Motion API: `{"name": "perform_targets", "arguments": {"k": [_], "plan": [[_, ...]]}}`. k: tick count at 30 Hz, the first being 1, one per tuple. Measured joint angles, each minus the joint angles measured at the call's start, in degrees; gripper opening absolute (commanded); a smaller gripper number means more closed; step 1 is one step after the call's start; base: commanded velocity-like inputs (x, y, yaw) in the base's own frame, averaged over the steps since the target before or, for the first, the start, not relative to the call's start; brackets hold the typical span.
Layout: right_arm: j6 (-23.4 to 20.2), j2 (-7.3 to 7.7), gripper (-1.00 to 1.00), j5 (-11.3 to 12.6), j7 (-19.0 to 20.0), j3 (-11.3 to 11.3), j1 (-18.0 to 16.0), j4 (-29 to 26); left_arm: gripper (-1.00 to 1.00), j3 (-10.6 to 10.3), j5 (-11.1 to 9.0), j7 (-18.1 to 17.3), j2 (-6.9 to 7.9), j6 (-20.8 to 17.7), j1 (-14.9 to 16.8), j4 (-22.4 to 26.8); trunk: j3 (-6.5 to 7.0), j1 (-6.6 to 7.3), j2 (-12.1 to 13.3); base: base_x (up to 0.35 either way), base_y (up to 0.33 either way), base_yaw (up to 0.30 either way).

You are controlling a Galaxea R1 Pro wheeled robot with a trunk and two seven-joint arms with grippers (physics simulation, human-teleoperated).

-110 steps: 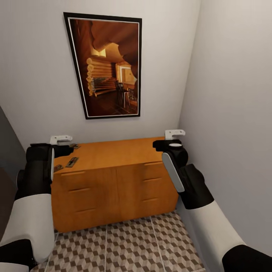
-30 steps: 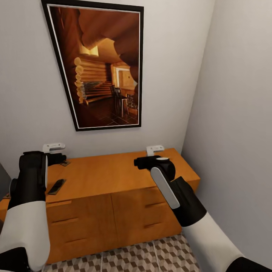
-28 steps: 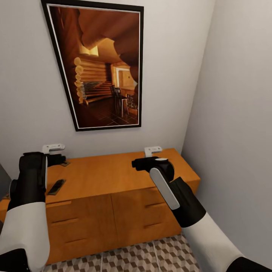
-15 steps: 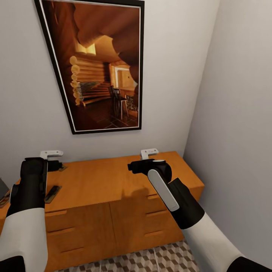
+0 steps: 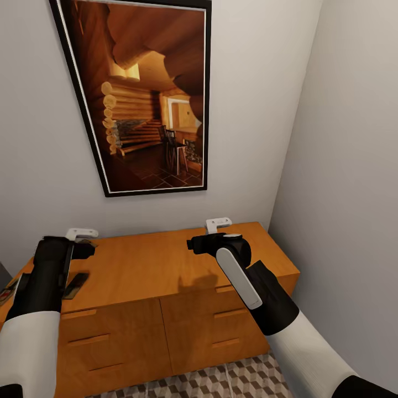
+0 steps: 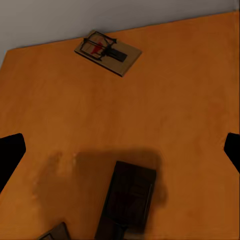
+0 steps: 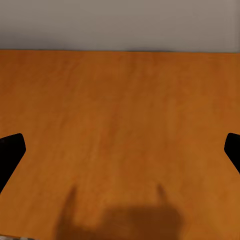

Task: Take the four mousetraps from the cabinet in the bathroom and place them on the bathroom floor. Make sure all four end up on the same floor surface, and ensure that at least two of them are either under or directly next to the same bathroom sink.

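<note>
The orange-brown cabinet [image 5: 166, 265] stands against the wall under my arms. One mousetrap [image 5: 76, 284] lies on its top near the left end, partly behind my left forearm, and another [image 5: 6, 293] shows at the far left edge. My left gripper [image 5: 82, 234] hovers open above that end. In the left wrist view a lit mousetrap [image 6: 107, 50] lies near the wall, a shadowed one [image 6: 129, 200] sits below the open gripper [image 6: 120, 152], and the corner of a third [image 6: 54, 233] peeks in. My right gripper [image 5: 218, 225] hangs open over bare cabinet top [image 7: 120, 110].
A large framed picture [image 5: 149, 99] hangs on the wall above the cabinet. A grey side wall [image 5: 348, 193] closes the right. A strip of cube-patterned bathroom floor [image 5: 193, 381] shows below the drawer fronts.
The camera has come closer to the cabinet and risen, so the whole picture shifted. In the last half second my left gripper edged right and lower over the cabinet's left end; the right arm held still.
</note>
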State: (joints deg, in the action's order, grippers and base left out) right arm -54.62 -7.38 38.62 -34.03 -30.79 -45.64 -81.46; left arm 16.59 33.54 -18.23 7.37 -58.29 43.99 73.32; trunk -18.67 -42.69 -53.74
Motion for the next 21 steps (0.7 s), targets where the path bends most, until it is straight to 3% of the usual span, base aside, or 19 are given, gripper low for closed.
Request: {"name": "perform_targets", "arguments": {"k": [7, 9, 12, 15, 21], "plan": [[0.1, 0.00, 1.00, 0.0, 0.0, 0.0, 0.0, 0.1, 1.00, -5.9, 0.1, -9.9, 3.87, 0.1, -0.4, -1.9, 0.00, 0.00, 0.0, 0.000, 0.000, 0.000], [0.1, 0.00, 1.00, 0.0, 0.0, 0.0, 0.0, 0.1, 1.00, -7.6, 0.1, -14.8, 5.85, 0.2, -0.5, -2.1, 0.00, 0.00, 0.0, 0.000, 0.000, 0.000], [0.1, 0.00, 1.00, 0.0, 0.0, 0.0, 0.0, 0.1, 1.00, -8.9, 0.2, -21.1, 8.18, 0.2, -0.5, -2.2, 0.00, 0.00, 0.0, 0.000, 0.000, 0.000], [0.1, 0.00, 1.00, 0.0, -0.1, 0.0, 0.0, 0.2, 1.00, -9.5, 0.2, -25.5, 9.63, 0.3, -0.6, -2.2, 0.00, 0.00, 0.0, 0.000, 0.000, 0.000], [0.1, -0.02, 1.00, 0.0, -0.1, 0.0, 0.0, 0.5, 1.00, -10.1, 0.3, -28.3, 10.44, 0.6, -0.8, -2.5, 0.00, 0.00, 0.0, 0.000, 0.000, 0.000]]}}
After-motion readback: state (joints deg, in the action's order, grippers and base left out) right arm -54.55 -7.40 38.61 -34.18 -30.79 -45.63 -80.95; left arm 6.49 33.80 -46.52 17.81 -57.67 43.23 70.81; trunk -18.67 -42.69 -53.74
